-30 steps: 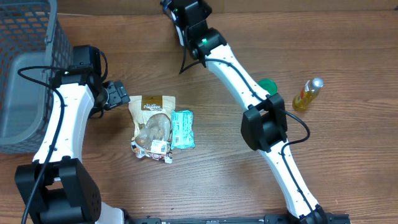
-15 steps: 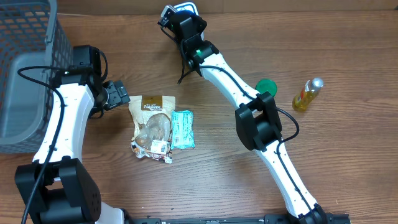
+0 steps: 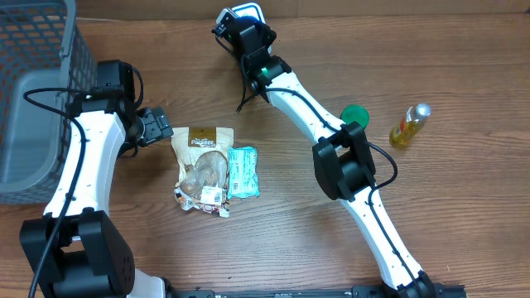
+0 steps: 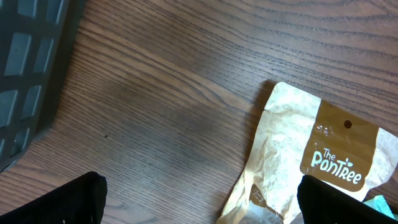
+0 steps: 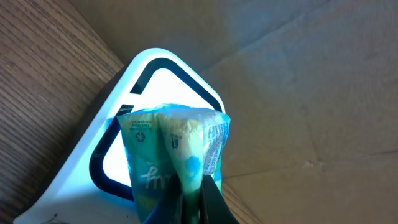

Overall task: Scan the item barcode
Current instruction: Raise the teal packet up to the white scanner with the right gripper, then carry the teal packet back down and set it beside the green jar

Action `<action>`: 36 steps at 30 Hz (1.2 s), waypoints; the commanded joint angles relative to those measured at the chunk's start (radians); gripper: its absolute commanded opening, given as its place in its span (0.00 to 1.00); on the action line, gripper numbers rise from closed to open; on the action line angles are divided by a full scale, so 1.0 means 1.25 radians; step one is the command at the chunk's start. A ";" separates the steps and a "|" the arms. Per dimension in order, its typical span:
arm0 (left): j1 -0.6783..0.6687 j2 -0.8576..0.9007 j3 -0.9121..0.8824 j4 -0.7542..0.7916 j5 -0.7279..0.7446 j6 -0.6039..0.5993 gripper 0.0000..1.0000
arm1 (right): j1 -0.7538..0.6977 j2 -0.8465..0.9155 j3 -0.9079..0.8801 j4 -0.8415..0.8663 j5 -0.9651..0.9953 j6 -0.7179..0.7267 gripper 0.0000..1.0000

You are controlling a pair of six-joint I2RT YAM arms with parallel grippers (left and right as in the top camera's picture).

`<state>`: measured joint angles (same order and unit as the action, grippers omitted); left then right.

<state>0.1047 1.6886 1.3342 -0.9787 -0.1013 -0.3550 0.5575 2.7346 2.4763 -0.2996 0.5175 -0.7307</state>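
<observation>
1 green packet point(image 5: 171, 149) juts lengthwise from right tool point(image 5: 191, 200) toward scanner point(image 5: 102, 118).

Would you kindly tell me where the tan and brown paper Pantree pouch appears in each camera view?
Overhead: the tan and brown paper Pantree pouch lies centre-left.
Left wrist: it fills the lower right corner.
Right wrist: not in it.
Shared landmark: the grey mesh basket, left of the pouch in the overhead and left wrist views.
</observation>
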 commanded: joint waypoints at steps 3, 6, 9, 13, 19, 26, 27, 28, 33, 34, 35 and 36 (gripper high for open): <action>0.000 -0.018 0.004 0.000 0.001 0.018 0.99 | -0.003 -0.116 -0.016 -0.039 -0.002 0.071 0.04; 0.000 -0.018 0.004 0.000 0.001 0.018 1.00 | -0.003 -0.179 -0.016 -0.126 -0.002 0.168 0.04; 0.000 -0.018 0.004 0.000 0.001 0.018 1.00 | -0.004 -0.240 -0.016 -0.261 -0.002 0.302 0.04; 0.000 -0.018 0.004 0.000 0.001 0.018 1.00 | -0.010 -0.298 -0.016 -0.506 -0.056 0.460 0.04; 0.000 -0.018 0.004 0.000 0.001 0.018 1.00 | -0.057 -0.299 -0.018 -0.928 -0.316 0.675 0.04; -0.001 -0.018 0.004 0.000 0.001 0.018 0.99 | -0.116 -0.292 -0.051 -1.116 -0.380 0.758 0.04; -0.001 -0.018 0.004 0.000 0.001 0.018 1.00 | -0.121 -0.292 -0.059 -1.116 -0.395 0.758 0.04; 0.000 -0.018 0.004 0.000 0.001 0.018 1.00 | -0.128 -0.292 -0.077 -1.116 -0.410 0.758 0.04; 0.000 -0.018 0.004 0.000 0.001 0.018 0.99 | -0.145 -0.292 -0.171 -1.116 -0.415 0.758 0.04; 0.000 -0.018 0.004 0.000 0.001 0.018 1.00 | -0.146 -0.292 -0.190 -1.116 -0.415 0.758 0.04; 0.000 -0.018 0.004 0.000 0.001 0.018 0.99 | -0.146 -0.292 -0.212 -1.116 -0.415 0.758 0.04; 0.000 -0.018 0.004 0.000 0.001 0.018 1.00 | -0.146 -0.292 -0.229 -1.116 -0.415 0.758 0.04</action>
<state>0.1047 1.6886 1.3338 -0.9787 -0.1013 -0.3550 0.3786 2.3634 2.2356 -1.6939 0.0219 0.2016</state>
